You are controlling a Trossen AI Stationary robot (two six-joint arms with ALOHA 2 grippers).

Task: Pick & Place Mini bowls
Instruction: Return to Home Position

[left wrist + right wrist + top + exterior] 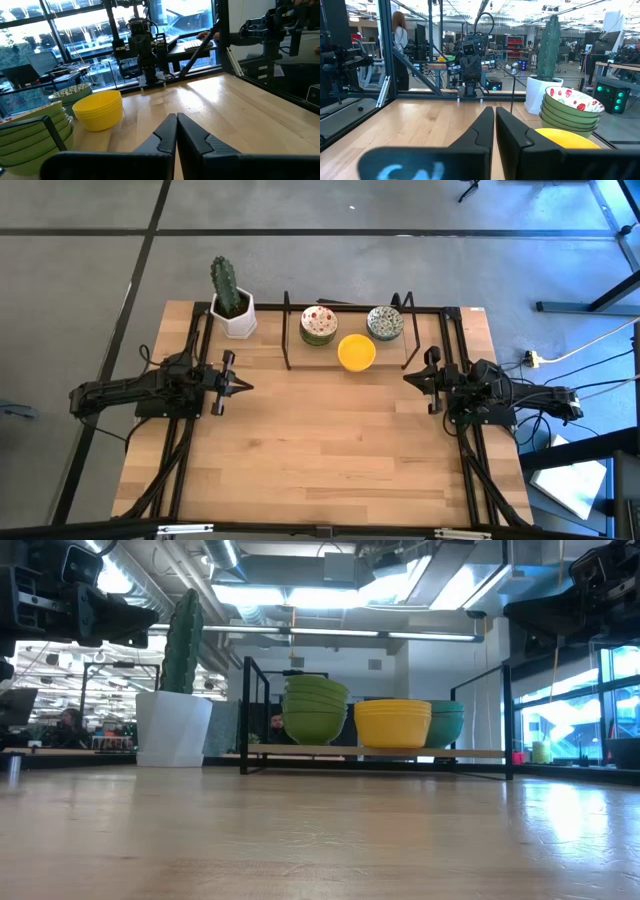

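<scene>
The left gripper (176, 117) is holding its two dark fingers pressed together on nothing at the left side of the table (330, 450). The right gripper (494, 110) is mirroring it opposite, likewise closed and empty. Between and beyond them, the mini bowls (393, 723) are sitting nested on the shelf (310, 360) as a red-specked stack (319, 324), a yellow stack (356, 351) and a grey-green stack (385, 323). They are probably light, rigid, slick and chippable, so pinching a rim, with one finger inside, seems safest.

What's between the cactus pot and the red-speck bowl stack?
Just the shelf's black end frame; shows in high and low views. Idle: left end effector and right end effector, both shut.
</scene>
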